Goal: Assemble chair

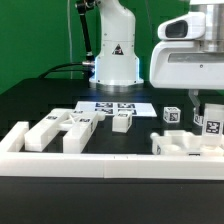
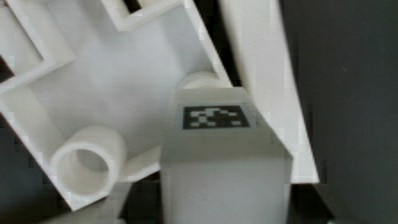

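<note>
A black table point(image 1: 30, 100) is lying before a green backdrop, with the arm's white base point(image 1: 117, 60) standing at the back. The gripper point(image 1: 207, 112) is hanging low at the exterior view's right, gripping a tagged leg point(image 1: 212, 126) beside the seat slab point(image 1: 180, 145). Other chair parts point(image 1: 60, 130) are lying at the left, behind the border rail point(image 1: 100, 165).

You'll find the chair parts point(image 1: 62, 128) are smooth white plastic with a dull, matt face. Up close the tagged block point(image 2: 222, 165) looks faintly satin, though blur makes that uncertain. The bench point(image 1: 30, 100) around the marker board point(image 1: 112, 107) is matt black. Behind the marker board, the arm's base point(image 1: 117, 55) has a glossy white shell.
</note>
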You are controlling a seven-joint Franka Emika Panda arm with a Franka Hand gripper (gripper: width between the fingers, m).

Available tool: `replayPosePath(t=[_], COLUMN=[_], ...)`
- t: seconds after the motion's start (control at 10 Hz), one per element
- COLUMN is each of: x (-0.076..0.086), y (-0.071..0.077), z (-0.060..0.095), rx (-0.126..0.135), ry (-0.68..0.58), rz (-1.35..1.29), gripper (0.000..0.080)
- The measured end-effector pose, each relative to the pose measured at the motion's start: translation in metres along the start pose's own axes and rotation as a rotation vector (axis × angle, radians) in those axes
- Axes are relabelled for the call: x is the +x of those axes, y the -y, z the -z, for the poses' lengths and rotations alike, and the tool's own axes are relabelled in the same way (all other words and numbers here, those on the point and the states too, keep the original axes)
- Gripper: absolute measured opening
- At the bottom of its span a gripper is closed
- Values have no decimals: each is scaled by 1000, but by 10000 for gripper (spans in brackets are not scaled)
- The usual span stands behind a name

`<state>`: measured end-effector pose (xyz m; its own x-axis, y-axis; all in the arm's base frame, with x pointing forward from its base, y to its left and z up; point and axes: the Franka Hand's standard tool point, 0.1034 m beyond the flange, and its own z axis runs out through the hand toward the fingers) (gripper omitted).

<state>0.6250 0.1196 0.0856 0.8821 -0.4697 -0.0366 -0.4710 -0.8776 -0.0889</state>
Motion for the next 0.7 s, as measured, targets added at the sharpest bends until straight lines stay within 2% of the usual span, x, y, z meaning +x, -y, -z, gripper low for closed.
replayPosePath(t=[0.7], x=[0], y=[1], z=[-1], rx=[4], ry=[-7], rz=[-495], gripper=[291])
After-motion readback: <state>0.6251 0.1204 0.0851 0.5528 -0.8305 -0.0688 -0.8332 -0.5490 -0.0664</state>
